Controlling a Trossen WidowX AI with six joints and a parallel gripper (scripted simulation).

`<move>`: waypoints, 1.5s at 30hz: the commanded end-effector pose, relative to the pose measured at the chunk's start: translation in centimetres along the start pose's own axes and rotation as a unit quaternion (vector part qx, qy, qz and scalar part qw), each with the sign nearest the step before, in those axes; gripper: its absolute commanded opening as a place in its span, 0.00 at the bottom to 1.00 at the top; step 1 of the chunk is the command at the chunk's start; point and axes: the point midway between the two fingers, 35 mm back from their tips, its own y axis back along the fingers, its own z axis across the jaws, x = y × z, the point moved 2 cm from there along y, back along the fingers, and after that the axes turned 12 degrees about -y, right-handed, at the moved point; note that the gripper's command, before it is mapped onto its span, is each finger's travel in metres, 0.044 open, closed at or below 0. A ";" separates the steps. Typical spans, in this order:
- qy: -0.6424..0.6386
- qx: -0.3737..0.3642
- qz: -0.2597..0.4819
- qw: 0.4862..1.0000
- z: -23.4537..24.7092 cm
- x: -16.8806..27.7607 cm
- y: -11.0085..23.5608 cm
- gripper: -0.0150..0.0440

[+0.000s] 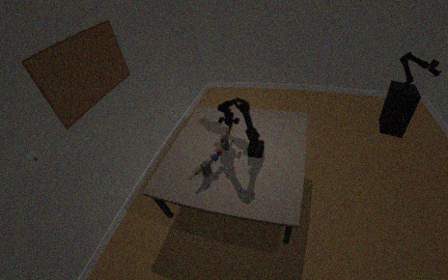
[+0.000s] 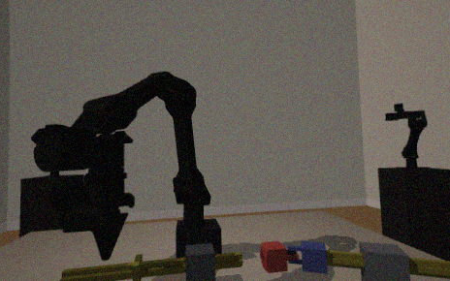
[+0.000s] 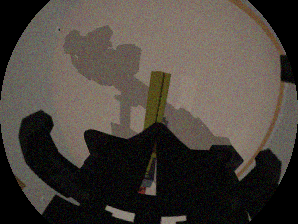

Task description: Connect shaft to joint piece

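My gripper is shut on nothing. It points down and hangs just above the far left end of the sliding yellow shaft, apart from it. That shaft passes through a dark grey block. The red joint piece sits beside a blue piece on the other yellow shaft, which is held in a lighter grey block. I cannot tell the direction of the joint's opening in this dim light.
The parts lie on a pale table, near the arm's base. A black pedestal with a small arm stands off the table. A dark box is behind my gripper.
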 end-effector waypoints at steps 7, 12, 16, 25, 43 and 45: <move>-0.002 0.005 0.001 1.000 -0.1 0.0 -1.8 0.25; -0.001 0.002 0.000 1.000 -0.2 0.0 -1.9 0.25; -0.001 0.002 -0.001 1.000 -0.2 0.0 -1.9 0.25; -0.001 0.002 -0.003 1.000 -0.2 0.0 -1.9 0.25; -0.001 0.002 -0.005 1.000 -0.2 0.0 -1.9 0.25; -0.001 0.002 -0.005 1.000 -0.2 0.0 -1.9 0.25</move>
